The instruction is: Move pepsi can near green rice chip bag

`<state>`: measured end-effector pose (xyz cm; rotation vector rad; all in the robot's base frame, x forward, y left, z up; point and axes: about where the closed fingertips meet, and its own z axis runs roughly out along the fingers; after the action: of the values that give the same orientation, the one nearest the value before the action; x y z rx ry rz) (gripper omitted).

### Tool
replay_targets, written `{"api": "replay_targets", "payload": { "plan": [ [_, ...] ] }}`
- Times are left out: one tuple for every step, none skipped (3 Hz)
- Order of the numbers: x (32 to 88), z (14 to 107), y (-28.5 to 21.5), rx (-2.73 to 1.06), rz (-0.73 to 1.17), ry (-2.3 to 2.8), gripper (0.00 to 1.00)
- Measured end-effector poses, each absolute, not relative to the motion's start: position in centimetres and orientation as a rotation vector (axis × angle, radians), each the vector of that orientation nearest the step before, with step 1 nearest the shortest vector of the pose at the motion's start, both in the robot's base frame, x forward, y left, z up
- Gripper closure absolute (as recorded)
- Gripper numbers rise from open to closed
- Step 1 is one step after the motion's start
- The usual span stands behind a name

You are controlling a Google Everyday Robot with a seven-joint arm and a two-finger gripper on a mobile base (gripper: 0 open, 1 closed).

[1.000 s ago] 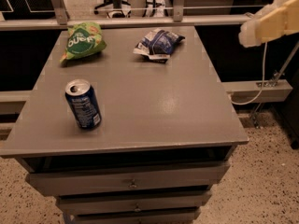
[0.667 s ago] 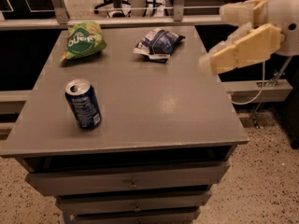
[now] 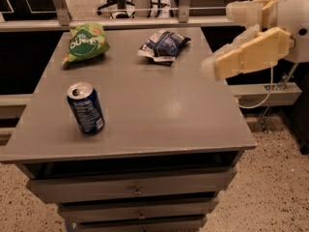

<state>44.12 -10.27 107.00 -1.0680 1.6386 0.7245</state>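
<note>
The pepsi can [image 3: 86,108], dark blue with a silver top and white print, stands upright on the front left of the grey table [image 3: 164,110]. The green rice chip bag [image 3: 86,42] lies at the table's back left corner, well behind the can. My gripper [image 3: 217,40], with cream-coloured fingers, hangs in the air over the table's right edge, far to the right of the can. Its fingers are spread apart and hold nothing.
A blue and white snack bag [image 3: 163,45] lies at the back middle of the table, left of the gripper. Drawers [image 3: 137,190] sit under the tabletop. A metal rail [image 3: 145,21] runs behind the table. A cable [image 3: 256,103] hangs at the right.
My gripper has come in from the upper right, moving left and down to the table's right edge. The can and both bags have not moved.
</note>
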Motion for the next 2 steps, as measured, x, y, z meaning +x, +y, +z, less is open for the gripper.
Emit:
{"api": "replay_targets", "payload": {
  "plan": [
    [45.6,103.4,-8.8,-1.021,0.728,1.609,0.00],
    [46.9,100.8,-7.5,-1.009,0.741,1.586,0.00]
  ]
}}
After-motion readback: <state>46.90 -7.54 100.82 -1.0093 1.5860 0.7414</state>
